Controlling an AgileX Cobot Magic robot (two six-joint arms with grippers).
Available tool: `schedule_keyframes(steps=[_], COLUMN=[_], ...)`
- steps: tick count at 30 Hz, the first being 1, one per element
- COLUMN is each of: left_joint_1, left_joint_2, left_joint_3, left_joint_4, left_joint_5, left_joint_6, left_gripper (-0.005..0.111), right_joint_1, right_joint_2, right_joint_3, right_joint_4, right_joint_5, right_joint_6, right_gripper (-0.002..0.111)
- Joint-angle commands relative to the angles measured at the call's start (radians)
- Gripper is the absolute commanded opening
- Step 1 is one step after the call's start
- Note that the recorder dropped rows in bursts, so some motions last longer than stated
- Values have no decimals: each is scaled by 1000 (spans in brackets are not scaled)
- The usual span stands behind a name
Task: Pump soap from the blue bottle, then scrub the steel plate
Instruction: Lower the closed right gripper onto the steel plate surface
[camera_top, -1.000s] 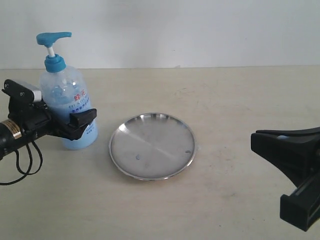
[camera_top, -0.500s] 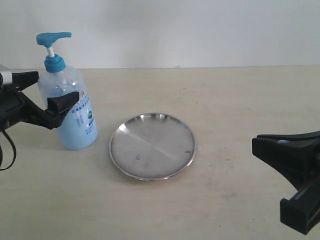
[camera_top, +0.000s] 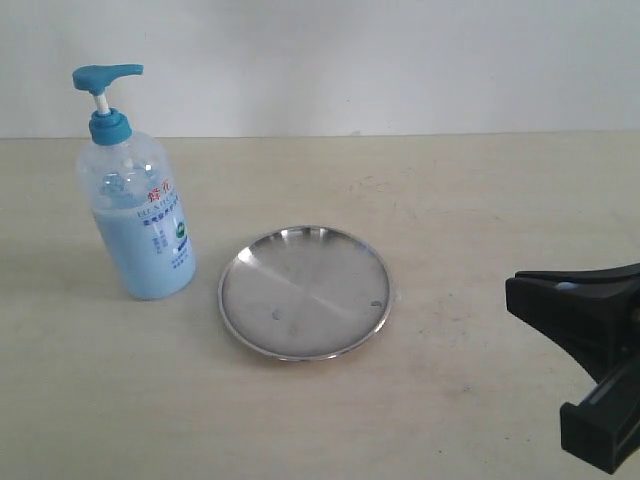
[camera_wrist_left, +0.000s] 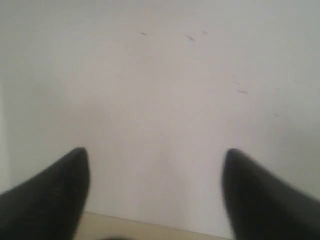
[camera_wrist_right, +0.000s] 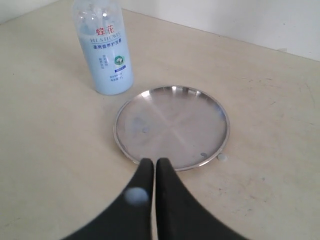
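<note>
the right gripper has its fingers pressed together, the steel plate lying flat just ahead of its tips. the blue bottle stands upright beyond the plate, not touching it. the left gripper is spread wide, facing a blank wall.

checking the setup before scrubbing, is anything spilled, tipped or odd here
Nothing spilled or tipped. The blue bottle stands upright, apart from the steel plate, which lies flat. Only oddities: a pale blue blob on the right gripper's finger, and two small specks on the plate, too small to identify.
</note>
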Motion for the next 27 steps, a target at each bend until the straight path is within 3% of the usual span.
schedule_keyframes(steps=[1,2,3,4,5,6,7,9,11,13,16,17,22,27], left_joint_1=[2,2,2,2,2,2,2,2,2,2,2,2,2,2], left_joint_2=[-223,-262,-348,-389,-467,-499,-583,-709,-835,-949,-1033,-1033,-1018,-1018], left_joint_3=[11,11,11,11,11,11,11,11,11,23,139,191,366,366], left_joint_4=[-144,-135,-135,-135,-135,-135,-135,-146,-180,-192,-192,-192,-192,-180], left_joint_5=[346,421,600,671,851,924,1105,1338,1446,1367,960,879,897,1011], left_joint_6=[306,336,368,370,401,418,487,525,424,263,197,197,197,198], left_gripper=[9,5,4,4,4,4,4,4,4,4,4,4,4,4], right_joint_1=[-3,-3,-3,-3,-3,-3,-3,-3,-3,-3,-3,-3,-3,-3], right_joint_2=[-1,-1,-1,-1,-1,-1,-1,-1,15,75,287,372,670,852], right_joint_3=[3,3,3,3,3,3,3,3,-17,-64,-164,-190,-294,-433], right_joint_4=[-10,-10,-19,-24,-26,-26,-30,-37,-37,-54,-56,-56,-48,-48], right_joint_5=[-4,-4,-4,-4,-4,-4,-9,-34,-62,-118,-218,-222,-245,-229], right_joint_6=[-2,-2,-2,-2,-9,-18,-19,-19,-19,-25,-171,-203,-203,-180], right_gripper=[0,0,0,0,0,0,0,0,0,0,0,0,0,0])
